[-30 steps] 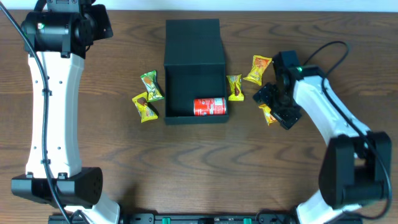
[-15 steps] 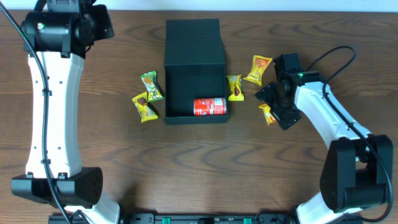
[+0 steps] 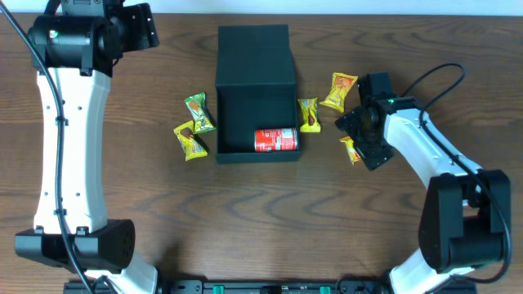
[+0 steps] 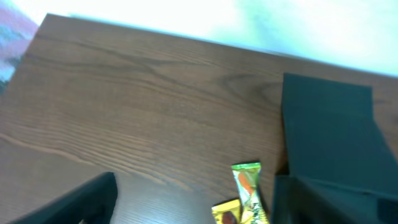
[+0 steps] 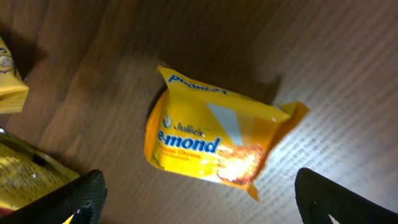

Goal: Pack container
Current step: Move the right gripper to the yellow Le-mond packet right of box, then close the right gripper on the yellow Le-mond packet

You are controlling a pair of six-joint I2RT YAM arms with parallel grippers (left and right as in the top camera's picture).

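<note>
Two tools logged as spread, nothing pinched. Right tool (image 5: 199, 186) low over yellow snack packet (image 5: 217, 140), fingers either side and clear of it, packet flat on desk (image 5: 348, 56). Left tool (image 4: 196, 180) high near desk's 10 o'clock corner. Container (image 3: 245, 106) mid-desk toward 12 o'clock, lid flap folded back, at 9 o'clock of right tool. Red can (image 3: 275, 140) inside against its 6 o'clock wall.

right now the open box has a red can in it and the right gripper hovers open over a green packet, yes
No: the packet under the open right gripper is yellow, not green, per the right wrist view. The rest holds.
</note>
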